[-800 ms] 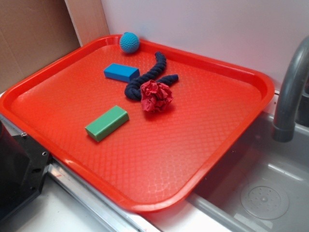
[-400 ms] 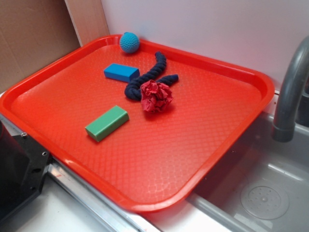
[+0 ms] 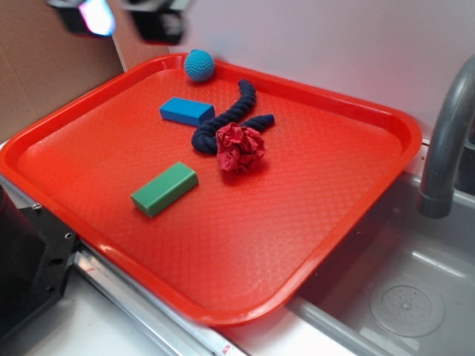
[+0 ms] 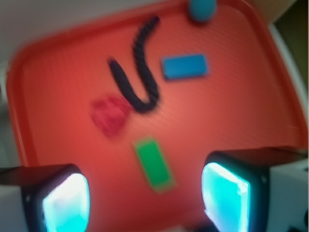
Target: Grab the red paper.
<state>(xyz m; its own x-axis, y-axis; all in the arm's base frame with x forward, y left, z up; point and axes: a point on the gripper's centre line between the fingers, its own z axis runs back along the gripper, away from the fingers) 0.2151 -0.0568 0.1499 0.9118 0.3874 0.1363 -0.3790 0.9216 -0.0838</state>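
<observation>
Setting: orange-red plastic tray beside a grey sink w/ a grey faucet; white wall behind, cardboard at far left.
Red paper: red paper sits near tray centre, toward the back – a crumpled crimson wad. Wrist view shows it blurred.
Neighbours: dark navy rope curls round its back-left side, touching or nearly so; can't tell which. Green block lies apart in front-left; blue block and teal ball sit farther back.
Gripper: gripper high over the tray's front-left part, seen blurred at the top edge of the exterior view; well apart from the paper.
Jaws: spread wide apart, nothing between them.
Handling (est.): looks v. light, soft and crushable, not fragile; folds should give the pads grip. Likely skids on the tray if nudged sideways.
Where to hold: prob. straight down across the wad's middle – one pad on the open front-right side, the other in the narrow gap by the rope, so the rope isn't pinched too.
</observation>
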